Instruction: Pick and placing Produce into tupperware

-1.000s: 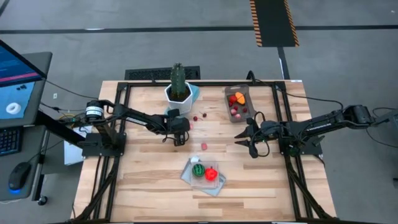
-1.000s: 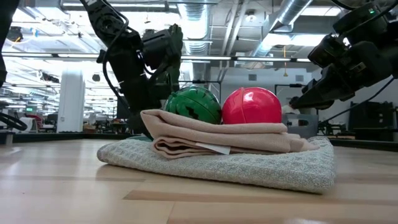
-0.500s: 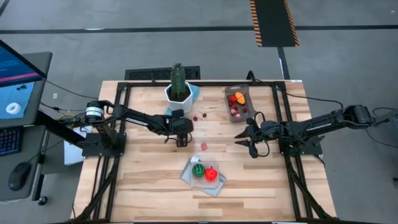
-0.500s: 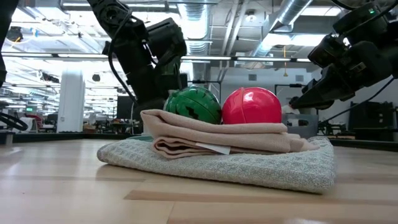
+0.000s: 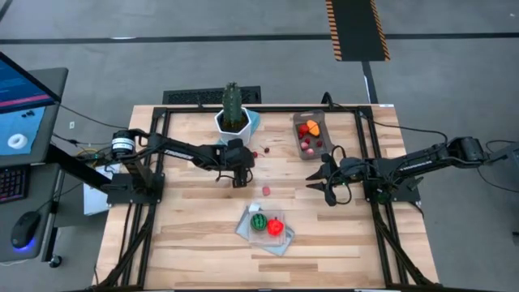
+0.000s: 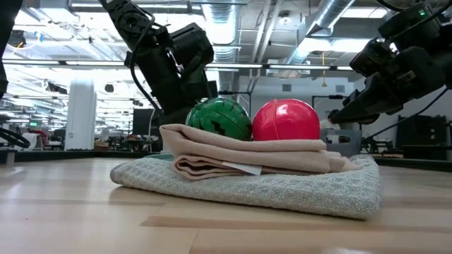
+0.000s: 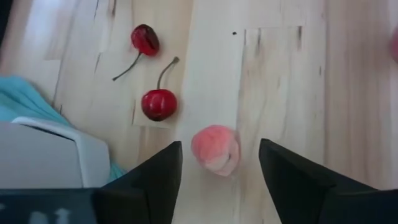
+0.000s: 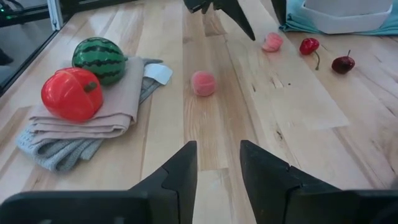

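- Tupperware (image 5: pixel 310 134): far edge of table, right of white pot (image 5: pixel 233 122); holds orange, red and pink produce pieces.
- Folded cloth (image 5: pixel 264 230): nearer than tupperware; carries watermelon (image 5: pixel 258 221) and red fruit (image 5: pixel 276 227).
- Left gripper (image 7: pixel 217 163): fingers spread, straddling pink piece (image 7: pixel 215 149) beside two cherries (image 7: pixel 158 103) by the pot.
- Right gripper (image 5: pixel 327 179): below tupperware, fingers part-spread, empty.

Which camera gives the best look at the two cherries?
The left wrist view: both cherries show sharply, stems visible, beside the pink piece. The right wrist view shows them small and distant; the high view shows only tiny red dots by the pot; the low view hides them.
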You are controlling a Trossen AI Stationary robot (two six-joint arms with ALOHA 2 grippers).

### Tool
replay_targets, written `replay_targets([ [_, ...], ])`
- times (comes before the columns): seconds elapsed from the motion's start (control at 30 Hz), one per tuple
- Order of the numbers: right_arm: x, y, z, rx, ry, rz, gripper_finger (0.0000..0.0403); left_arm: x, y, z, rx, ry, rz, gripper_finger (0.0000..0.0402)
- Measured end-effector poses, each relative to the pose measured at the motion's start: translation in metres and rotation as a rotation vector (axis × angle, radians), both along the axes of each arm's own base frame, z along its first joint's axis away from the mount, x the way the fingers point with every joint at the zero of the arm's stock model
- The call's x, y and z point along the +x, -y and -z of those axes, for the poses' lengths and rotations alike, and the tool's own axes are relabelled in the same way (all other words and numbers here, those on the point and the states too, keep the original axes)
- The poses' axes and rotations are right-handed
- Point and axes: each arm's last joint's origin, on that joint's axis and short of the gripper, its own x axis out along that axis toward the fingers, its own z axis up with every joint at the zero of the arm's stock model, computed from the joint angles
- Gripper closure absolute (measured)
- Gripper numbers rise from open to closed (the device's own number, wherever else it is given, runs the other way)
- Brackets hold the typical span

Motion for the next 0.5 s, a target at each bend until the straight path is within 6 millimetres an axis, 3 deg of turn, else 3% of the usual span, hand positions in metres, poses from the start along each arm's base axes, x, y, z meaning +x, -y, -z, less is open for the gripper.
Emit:
replay_targets([
  [0.5,0.0000,0.0000,0.0000,0.000,0.000,0.000,0.0258,-0.0014,-0.0083,0.0016,-0.078,0.026,0.019,0.0201],
])
